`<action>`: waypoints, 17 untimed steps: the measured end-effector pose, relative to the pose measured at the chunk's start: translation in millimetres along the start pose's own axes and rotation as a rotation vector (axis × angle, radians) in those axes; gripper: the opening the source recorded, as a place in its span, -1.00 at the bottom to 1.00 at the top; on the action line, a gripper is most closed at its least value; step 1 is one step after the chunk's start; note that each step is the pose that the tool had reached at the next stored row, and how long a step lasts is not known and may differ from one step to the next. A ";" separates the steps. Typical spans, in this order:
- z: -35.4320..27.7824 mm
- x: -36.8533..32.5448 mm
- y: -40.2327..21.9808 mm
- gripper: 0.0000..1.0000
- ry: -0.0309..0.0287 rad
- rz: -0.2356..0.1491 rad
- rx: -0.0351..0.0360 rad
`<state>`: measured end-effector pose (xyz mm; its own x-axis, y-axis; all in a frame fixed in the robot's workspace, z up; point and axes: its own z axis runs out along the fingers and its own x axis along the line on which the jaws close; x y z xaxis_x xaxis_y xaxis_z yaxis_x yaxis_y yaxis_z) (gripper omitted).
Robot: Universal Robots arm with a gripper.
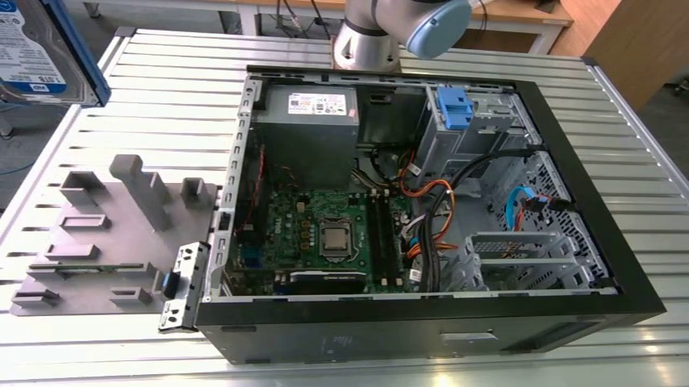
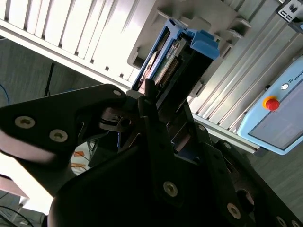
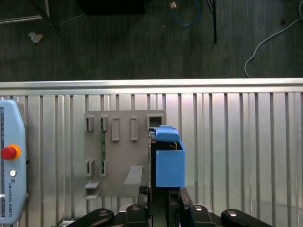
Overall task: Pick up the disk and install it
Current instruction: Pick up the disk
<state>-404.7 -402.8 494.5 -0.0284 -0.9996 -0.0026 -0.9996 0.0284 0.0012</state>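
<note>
Exterior view, from its left: the disk (image 1: pixel 38 48) hangs raised above the worktop (image 1: pixel 161 97), with the grey fixture (image 1: pixel 108 234) and open computer case (image 1: pixel 431 210) further right. First wrist view: the tool (image 3: pixel 161 196) is clenched on the disk. Judged rigid, dense, smooth and shock-sensitive; hold the carrier, avoiding connectors.

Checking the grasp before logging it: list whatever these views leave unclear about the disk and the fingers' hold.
- Exterior view: the disk is cut off by the picture's top and left edges.
- First wrist view: the disk is edge-on, so its label is hidden; the fingers cover one end.
- Second wrist view: the fingers hide where they touch it.
</note>
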 end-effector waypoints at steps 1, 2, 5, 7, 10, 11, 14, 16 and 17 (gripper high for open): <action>0.0 0.0 -1.7 -0.31 0.0000 0.000 0.0000; 0.0 -0.1 -4.0 -0.31 0.0000 0.000 0.0000; 0.1 -0.4 -12.1 -0.31 0.0000 0.000 0.0001; 0.1 -0.5 -17.9 -0.31 0.0000 0.000 0.0000; 0.1 -0.8 -27.2 -0.31 0.0000 0.000 0.0000; 0.1 -0.9 -30.3 -0.31 0.0000 0.000 0.0000; 0.2 -1.1 -39.3 -0.31 0.0000 0.000 0.0001; 0.2 -1.3 -45.1 -0.31 -0.0001 0.000 0.0001; 0.1 -1.4 -48.0 -0.31 0.0000 0.000 0.0000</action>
<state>-356.7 -402.8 494.3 -0.0284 -0.9996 -0.0026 -0.9996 0.0284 0.0013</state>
